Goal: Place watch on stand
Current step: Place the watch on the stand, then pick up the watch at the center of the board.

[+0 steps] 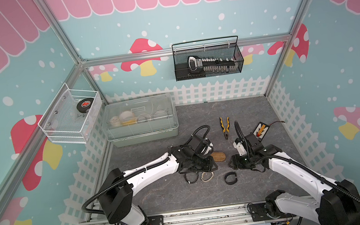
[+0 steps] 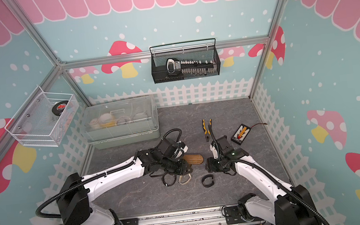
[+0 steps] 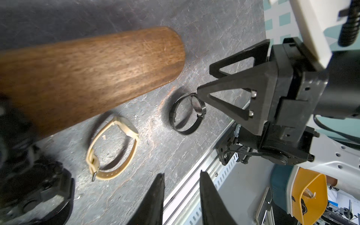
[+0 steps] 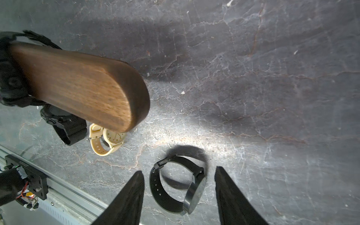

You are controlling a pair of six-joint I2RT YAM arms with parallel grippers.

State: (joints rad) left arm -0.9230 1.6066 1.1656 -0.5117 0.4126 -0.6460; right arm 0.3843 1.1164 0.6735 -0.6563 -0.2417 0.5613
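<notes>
Close by the slim black watch (image 4: 194,191), the right hand (image 4: 178,169), jaws wide, empty; the left hand (image 3: 181,173) narrow, likewise empty.

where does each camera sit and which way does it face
Top views: high above the arms' base end, looking down on the table; left arm and right arm show.
Left wrist: low, facing across to the right fingers; left fingers at the edge.
Right wrist: looking down on the slim black watch between the right fingers.
Wrist views share: stand, beige watch, slim black watch.
</notes>
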